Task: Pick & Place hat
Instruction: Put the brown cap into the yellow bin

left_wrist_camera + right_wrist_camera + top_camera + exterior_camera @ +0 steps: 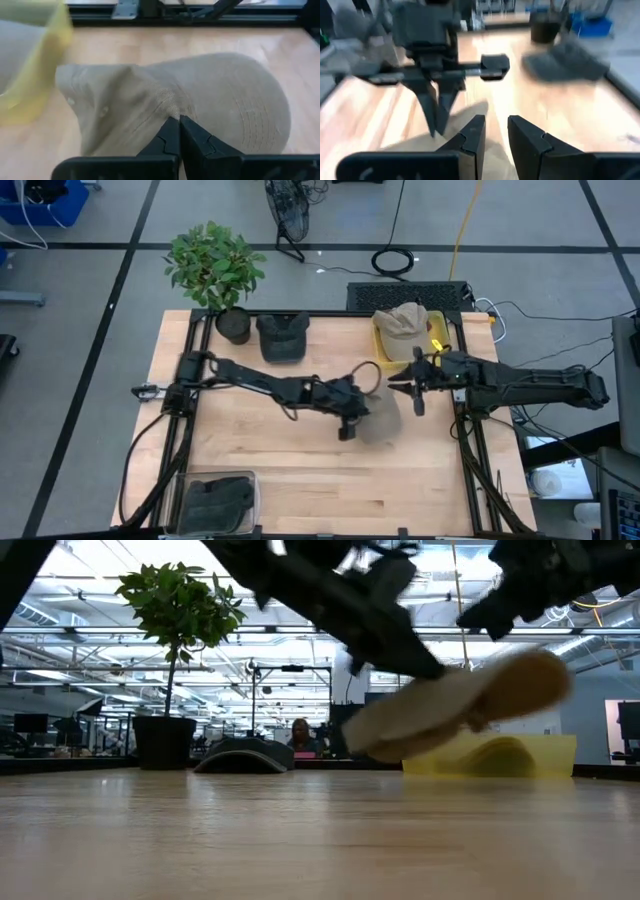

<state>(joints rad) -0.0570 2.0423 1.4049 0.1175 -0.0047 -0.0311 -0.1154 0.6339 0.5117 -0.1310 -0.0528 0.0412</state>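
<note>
Tan cap (pixel 380 418): soft fabric, stitched brim, crown creased where the left claw (pixel 352 416) pinches it, fingers pressed together on the cloth. Low view: cap held tilted, clear of the worktop (pixel 300 470). Right claw (pixel 413 388) just beside it, fingers slightly spread, holding nothing. Yellow bin (pixel 440 330) near the far edge holds another tan cap (pixel 405 322). Bare worktop in front.
</note>
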